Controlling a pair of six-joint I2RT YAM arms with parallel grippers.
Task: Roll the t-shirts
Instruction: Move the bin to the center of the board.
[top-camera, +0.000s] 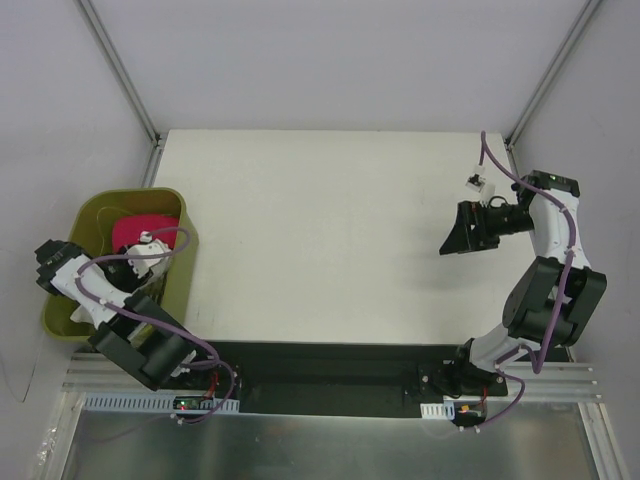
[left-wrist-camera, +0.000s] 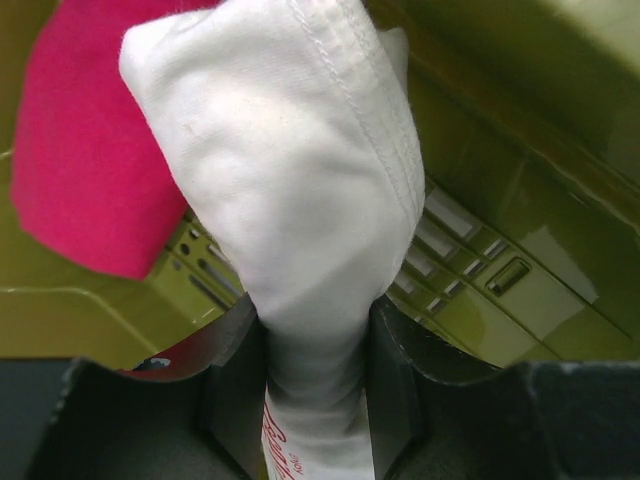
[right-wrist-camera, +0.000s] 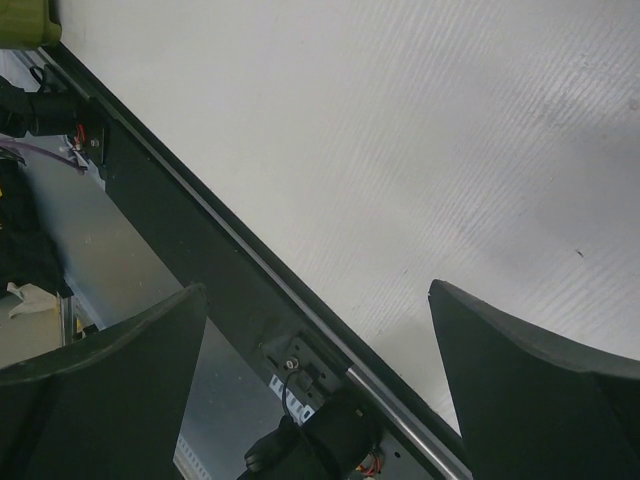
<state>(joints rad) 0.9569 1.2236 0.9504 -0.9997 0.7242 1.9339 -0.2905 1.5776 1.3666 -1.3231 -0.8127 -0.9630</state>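
My left gripper (left-wrist-camera: 315, 330) reaches down into the olive-green bin (left-wrist-camera: 540, 200) and is shut on a bunched white t-shirt (left-wrist-camera: 290, 190). Red lettering shows on the cloth between the jaws. The shirt rises as a thick twisted wad in front of the fingers. In the top view the left gripper (top-camera: 158, 268) is over the bin (top-camera: 100, 205) at the table's left edge, and the arm hides the shirt. My right gripper (top-camera: 455, 235) hangs open and empty above the right side of the white table (top-camera: 320, 230); the right wrist view shows its jaws wide apart (right-wrist-camera: 318, 288).
A pink cloth (left-wrist-camera: 90, 160) lies in the bin beside the white shirt and also shows in the top view (top-camera: 140, 228). A black rail and metal frame (top-camera: 330, 365) run along the table's near edge. Grey walls enclose the table.
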